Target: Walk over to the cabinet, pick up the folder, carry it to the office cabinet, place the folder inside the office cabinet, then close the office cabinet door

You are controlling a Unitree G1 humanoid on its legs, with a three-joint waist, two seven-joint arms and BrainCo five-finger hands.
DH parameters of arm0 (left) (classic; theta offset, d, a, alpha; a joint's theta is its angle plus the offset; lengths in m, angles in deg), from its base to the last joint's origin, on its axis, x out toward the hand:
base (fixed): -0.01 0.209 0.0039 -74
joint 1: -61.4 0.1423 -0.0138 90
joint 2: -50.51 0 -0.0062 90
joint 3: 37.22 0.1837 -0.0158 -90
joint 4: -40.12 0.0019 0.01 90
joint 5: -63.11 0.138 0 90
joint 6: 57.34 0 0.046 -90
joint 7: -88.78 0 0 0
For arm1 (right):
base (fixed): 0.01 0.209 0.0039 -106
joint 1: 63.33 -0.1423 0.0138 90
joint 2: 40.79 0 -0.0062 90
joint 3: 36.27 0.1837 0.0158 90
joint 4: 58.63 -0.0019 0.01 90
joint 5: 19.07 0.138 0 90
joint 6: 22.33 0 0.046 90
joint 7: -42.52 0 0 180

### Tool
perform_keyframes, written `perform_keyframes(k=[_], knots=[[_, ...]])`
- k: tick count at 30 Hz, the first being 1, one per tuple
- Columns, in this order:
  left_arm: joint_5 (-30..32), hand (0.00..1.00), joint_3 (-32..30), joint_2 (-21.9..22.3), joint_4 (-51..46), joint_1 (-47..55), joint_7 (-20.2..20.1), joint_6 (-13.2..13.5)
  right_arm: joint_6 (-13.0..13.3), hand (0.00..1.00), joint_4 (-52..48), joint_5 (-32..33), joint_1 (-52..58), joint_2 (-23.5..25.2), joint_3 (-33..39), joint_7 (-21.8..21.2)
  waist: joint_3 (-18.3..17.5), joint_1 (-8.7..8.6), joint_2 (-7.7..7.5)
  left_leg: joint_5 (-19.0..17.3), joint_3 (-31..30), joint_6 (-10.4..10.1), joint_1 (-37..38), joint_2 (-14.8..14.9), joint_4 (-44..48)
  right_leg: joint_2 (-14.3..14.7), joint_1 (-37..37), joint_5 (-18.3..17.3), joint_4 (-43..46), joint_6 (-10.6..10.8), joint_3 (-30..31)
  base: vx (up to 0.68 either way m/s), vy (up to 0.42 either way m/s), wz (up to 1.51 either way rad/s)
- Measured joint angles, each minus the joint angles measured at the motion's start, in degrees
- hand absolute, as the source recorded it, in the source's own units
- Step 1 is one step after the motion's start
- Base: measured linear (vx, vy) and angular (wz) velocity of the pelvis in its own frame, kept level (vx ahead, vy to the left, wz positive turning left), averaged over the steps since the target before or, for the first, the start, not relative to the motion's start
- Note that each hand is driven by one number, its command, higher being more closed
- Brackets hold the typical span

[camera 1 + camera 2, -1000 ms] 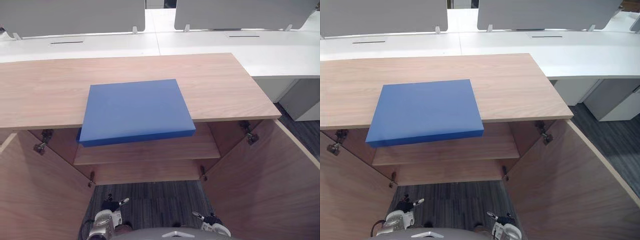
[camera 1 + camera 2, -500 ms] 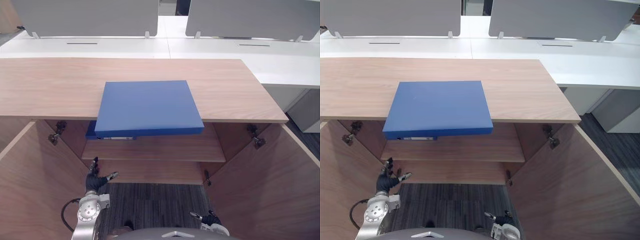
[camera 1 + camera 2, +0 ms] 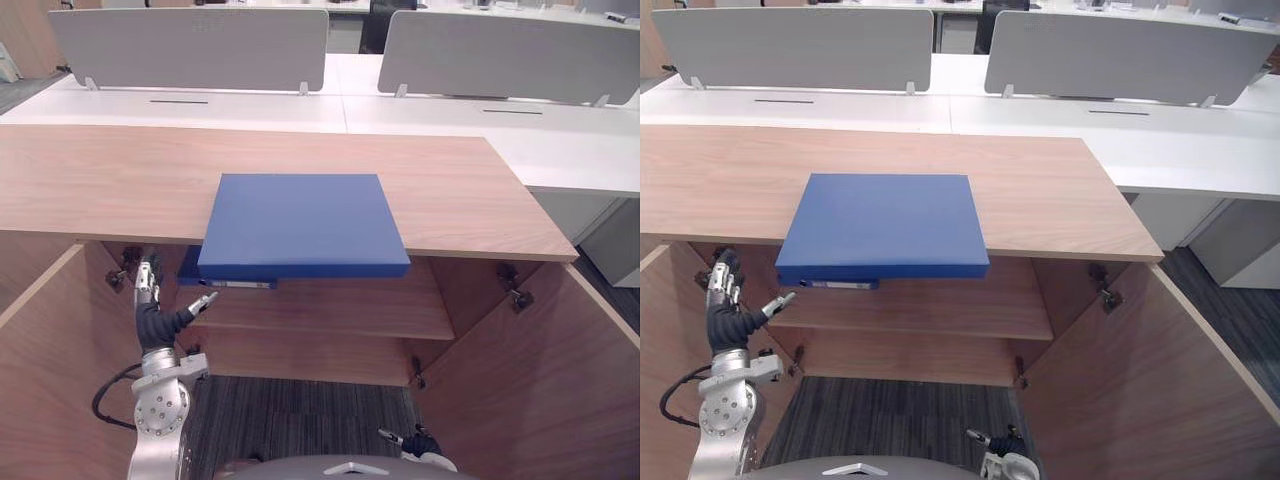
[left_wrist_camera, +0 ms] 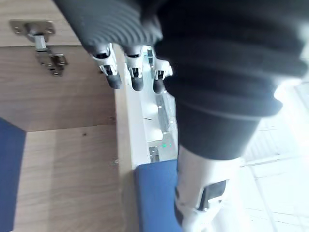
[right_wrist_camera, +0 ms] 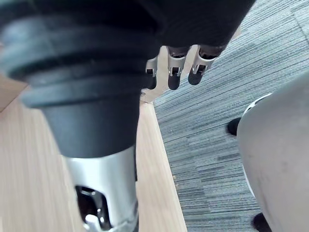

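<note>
Blue folder (image 3: 300, 222): frame centre, flat on cabinet top (image 3: 90, 180), front edge overhanging. L hand (image 3: 152, 318): lower left, fingers spread, near folder, no contact. R hand (image 3: 415, 440): bottom edge, fingers relaxed, empty. You've got approach done; pickup, carry, placing, door-closing left.

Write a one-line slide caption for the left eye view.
Open left hand hovers left of and below the blue folder, which overhangs the top of the open cabinet.
</note>
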Motion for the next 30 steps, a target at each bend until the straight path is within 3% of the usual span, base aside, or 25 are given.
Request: perform_keyframes(k=[5,11,19,30], knots=[[4.2,0.0,-1.6,-1.2,-4.5,-0.1,2.7,0.6,0.3,0.0,2.3,-1.2,-1.0,-0.4,0.0,0.0,-0.5,-0.03,0.2,0.2,-0.4,0.2,0.2,0.1,0.0,0.2,0.3,-0.2,0.1,-0.1,0.0,-0.01,-0.013,0.03],[11.1,0.0,-0.4,-5.0,-4.7,-0.7,2.6,0.7,1.0,0.0,4.7,-1.4,-1.8,-1.1,0.0,-0.3,-1.5,-0.29,0.63,0.2,-0.8,0.2,0.3,0.1,0.0,0.4,0.4,-0.3,0.1,-0.3,0.2,-0.01,-0.004,0.01],[21.2,0.0,7.4,-10.4,-6.8,-2.5,1.6,0.5,1.1,0.0,6.7,-1.4,-3.0,-1.3,-0.8,-0.3,-1.6,-1.78,0.61,0.2,-0.8,0.2,1.1,-0.1,0.0,0.5,0.3,-0.8,-0.2,-0.6,1.5,-0.01,-0.002,-0.01],[28.1,0.0,14.4,-17.8,-6.1,-5.4,-0.6,1.1,0.8,0.0,6.8,-1.4,-4.3,-2.6,-1.2,-0.3,-1.7,-2.87,1.5,-0.1,-1.0,0.4,1.8,-0.5,-0.4,0.7,0.7,0.1,-2.0,-1.3,3.0,0.0,0.0,-0.08]])
